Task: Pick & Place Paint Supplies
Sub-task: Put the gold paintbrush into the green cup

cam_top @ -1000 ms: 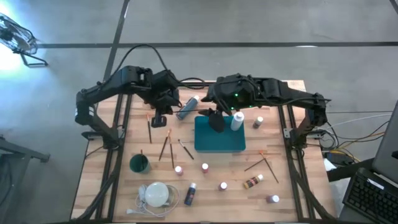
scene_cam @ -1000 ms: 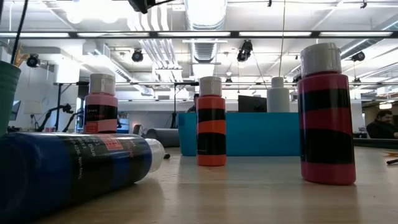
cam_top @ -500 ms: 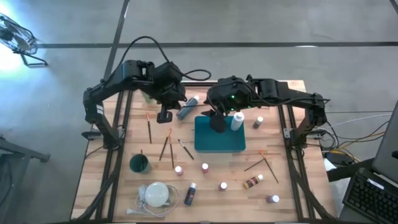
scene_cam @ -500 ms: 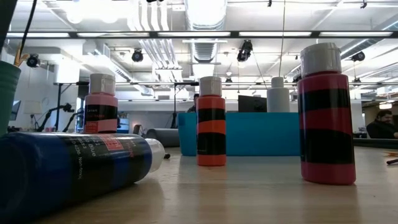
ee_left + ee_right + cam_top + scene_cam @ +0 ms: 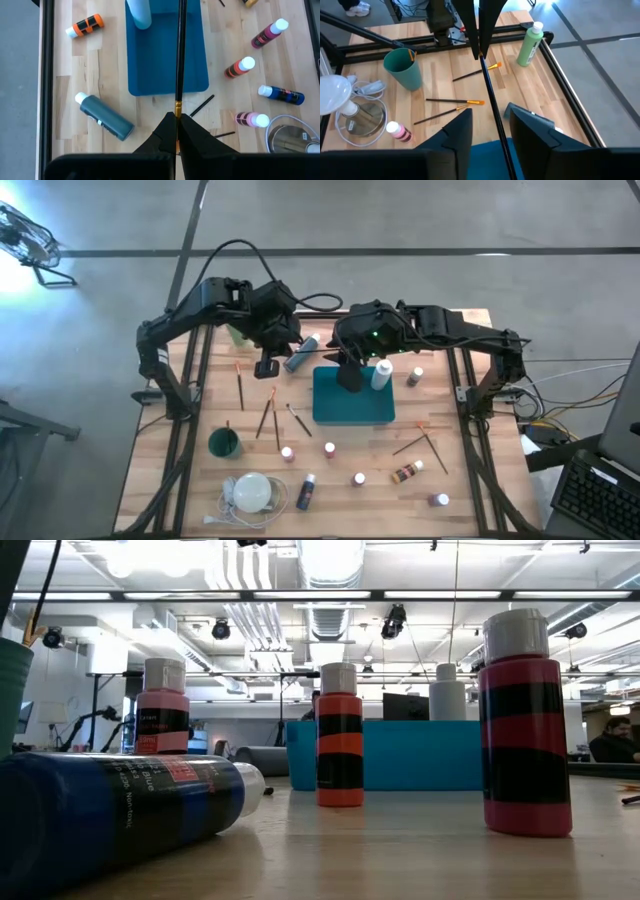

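My left gripper [image 5: 176, 119] is shut on a thin black brush [image 5: 178, 60] and hangs beside the teal tray's [image 5: 352, 412] left far corner, also as the left gripper [image 5: 265, 366] from above. The brush [image 5: 490, 95] reaches over the tray and passes between the open fingers of my right gripper [image 5: 492, 132], which stands above the tray's far part as the right gripper [image 5: 348, 376]; I see a gap on each side. A white bottle [image 5: 381, 375] stands upright in the tray. My left gripper pinches the brush between its two fingertips just behind the gold band [image 5: 176, 106] near one end. The long black handle sticks straight out ahead of the fingers, along their line. The brush is lifted clear of the table, its free end over the tray.
A dark teal bottle [image 5: 300, 352] lies by the tray's far left corner. Loose brushes [image 5: 268, 416], a green cup [image 5: 224, 444], a corded white disc [image 5: 252, 492] and small bottles [image 5: 330, 450] lie nearer. More brushes [image 5: 425, 442] lie right. A green bottle [image 5: 530, 44] stands far left.
My left arm has swung a little toward the table's right and far side, carrying the held brush closer to the tray and the right gripper, then settled. The right gripper has stayed above the tray.
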### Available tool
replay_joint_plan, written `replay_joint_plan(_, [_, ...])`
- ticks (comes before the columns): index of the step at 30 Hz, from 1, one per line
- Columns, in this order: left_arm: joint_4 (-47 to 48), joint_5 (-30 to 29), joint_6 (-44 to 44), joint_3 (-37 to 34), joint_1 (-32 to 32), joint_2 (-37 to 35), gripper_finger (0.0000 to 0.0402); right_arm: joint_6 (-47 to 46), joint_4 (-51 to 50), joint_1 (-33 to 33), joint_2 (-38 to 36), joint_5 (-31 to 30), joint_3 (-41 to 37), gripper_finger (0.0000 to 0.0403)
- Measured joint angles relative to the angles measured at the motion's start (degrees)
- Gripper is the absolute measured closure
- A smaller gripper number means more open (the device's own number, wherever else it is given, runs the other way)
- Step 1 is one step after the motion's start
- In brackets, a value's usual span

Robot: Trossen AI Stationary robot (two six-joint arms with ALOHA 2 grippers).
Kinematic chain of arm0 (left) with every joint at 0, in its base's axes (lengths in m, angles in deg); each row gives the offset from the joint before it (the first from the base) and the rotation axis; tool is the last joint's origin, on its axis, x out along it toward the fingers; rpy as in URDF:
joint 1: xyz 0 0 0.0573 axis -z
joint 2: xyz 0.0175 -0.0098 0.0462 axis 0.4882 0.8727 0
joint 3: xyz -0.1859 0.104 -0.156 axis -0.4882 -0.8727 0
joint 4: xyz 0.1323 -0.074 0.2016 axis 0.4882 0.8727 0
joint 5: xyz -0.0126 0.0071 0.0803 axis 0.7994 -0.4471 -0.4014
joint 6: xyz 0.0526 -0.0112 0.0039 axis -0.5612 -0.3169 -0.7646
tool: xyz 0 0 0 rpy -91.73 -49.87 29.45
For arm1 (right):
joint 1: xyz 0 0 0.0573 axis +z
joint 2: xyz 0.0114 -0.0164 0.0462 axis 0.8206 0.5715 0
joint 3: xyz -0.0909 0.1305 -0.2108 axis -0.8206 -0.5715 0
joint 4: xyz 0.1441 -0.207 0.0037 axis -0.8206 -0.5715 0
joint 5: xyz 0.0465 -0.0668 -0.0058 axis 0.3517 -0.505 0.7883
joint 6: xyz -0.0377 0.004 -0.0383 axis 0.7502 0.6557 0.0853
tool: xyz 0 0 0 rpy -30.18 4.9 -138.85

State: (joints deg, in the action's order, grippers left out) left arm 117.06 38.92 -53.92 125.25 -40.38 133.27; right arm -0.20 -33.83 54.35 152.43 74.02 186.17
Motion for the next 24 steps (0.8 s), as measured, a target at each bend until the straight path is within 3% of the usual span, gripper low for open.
replay_joint_plan(14, [0.0, 0.0, -0.8, -0.1, 0.0, 0.0, 0.0397, 0.0, -0.6, 0.0, 0.0, 0.4, -0.4, 0.0387])
replay_joint_plan(20, [-0.1, 0.0, -1.7, -0.1, 0.0, 0.0, 0.0390, 0.0, -0.8, 0.0, 0.0, 0.3, -0.4, 0.0391])
replay_joint_plan(24, [-0.1, -0.1, -1.2, -0.1, 0.0, -0.3, 0.0358, -0.6, -3.7, 0.1, -0.2, 0.2, 0.0, 0.0392])
